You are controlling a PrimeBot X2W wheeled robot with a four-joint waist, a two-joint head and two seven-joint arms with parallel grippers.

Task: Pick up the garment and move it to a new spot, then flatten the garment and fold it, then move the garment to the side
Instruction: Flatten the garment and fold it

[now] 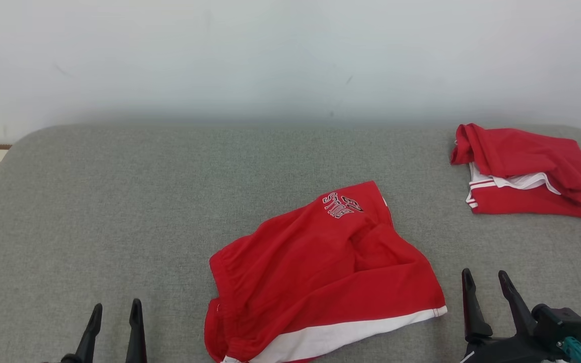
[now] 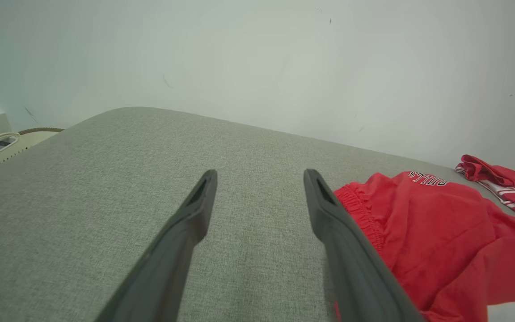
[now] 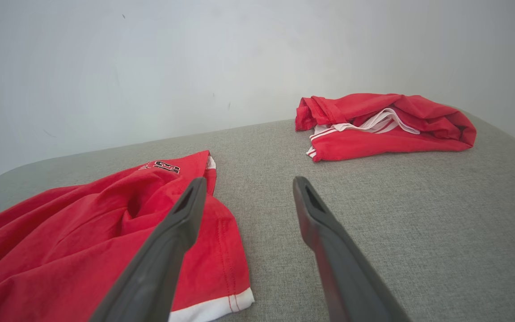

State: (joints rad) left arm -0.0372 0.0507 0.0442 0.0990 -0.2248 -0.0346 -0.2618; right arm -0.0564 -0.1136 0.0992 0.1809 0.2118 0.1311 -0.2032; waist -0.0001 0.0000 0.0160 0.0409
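- Your left gripper (image 1: 117,303) has its jaws wide apart with nothing between them. It sits low over the grey cushion (image 1: 119,201), just beside the shorts' elastic waistband (image 2: 365,210).
- Your right gripper (image 1: 484,272) is also spread and empty. It hangs just off the right edge of the cloth, near the white hem band (image 1: 351,333).
- The red shorts (image 1: 321,272) lie between the two grippers at the near middle of the cushion. They are rumpled, with a raised fold through the centre and the lettered corner (image 1: 341,204) pointing away from you.
- Flattening looks like the step in hand, since the cloth is down but not smooth.
- Take one edge with each gripper, waistband on the left and hem on the right. Pinch a single layer if you can.
- Draw the two edges apart evenly and keep them low, so the centre fold pulls out instead of bunching.
- Watch that a finger does not drag the cushion fabric or catch both layers.
- Stay clear of the folded red garment (image 1: 522,171), which lies well apart at the far right.
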